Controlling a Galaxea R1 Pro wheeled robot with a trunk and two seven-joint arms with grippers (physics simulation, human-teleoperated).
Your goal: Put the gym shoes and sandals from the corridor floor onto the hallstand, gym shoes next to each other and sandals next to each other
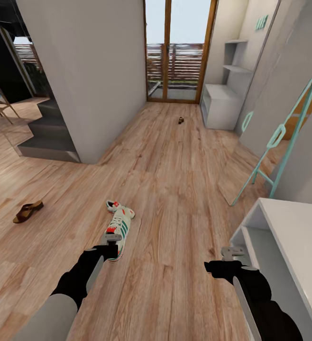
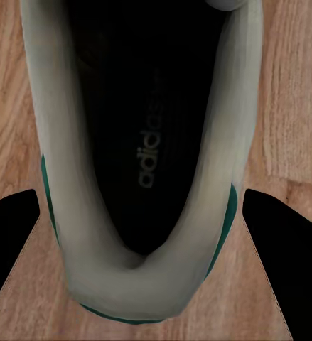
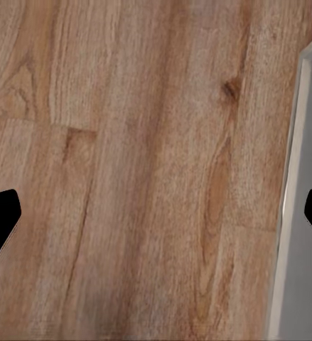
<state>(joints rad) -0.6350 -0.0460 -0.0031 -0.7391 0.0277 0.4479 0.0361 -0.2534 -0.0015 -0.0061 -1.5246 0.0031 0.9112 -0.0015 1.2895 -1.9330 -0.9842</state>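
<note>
One gym shoe (image 1: 119, 227) is held above the corridor floor (image 1: 175, 189), its heel toward me; the other gym shoe (image 1: 113, 205) lies crosswise at its toe. My left gripper (image 1: 111, 246) is closed on the near shoe's heel. In the left wrist view its black fingers (image 2: 10, 245) grip the heel of the shoe (image 2: 141, 170) from both sides. A brown sandal (image 1: 28, 211) lies far left; the other sandal (image 1: 180, 120) lies far down the corridor. The hallstand (image 1: 293, 222) stands at the lower right. My right gripper (image 1: 232, 255) is open over bare floor beside the hallstand's edge (image 3: 305, 177).
A teal frame stands on the right beyond the hallstand. A grey wall block with dark steps (image 1: 47, 137) stands on the left. A glass door (image 1: 179, 52) closes the corridor's far end, with a white shelf unit (image 1: 221, 106) beside it.
</note>
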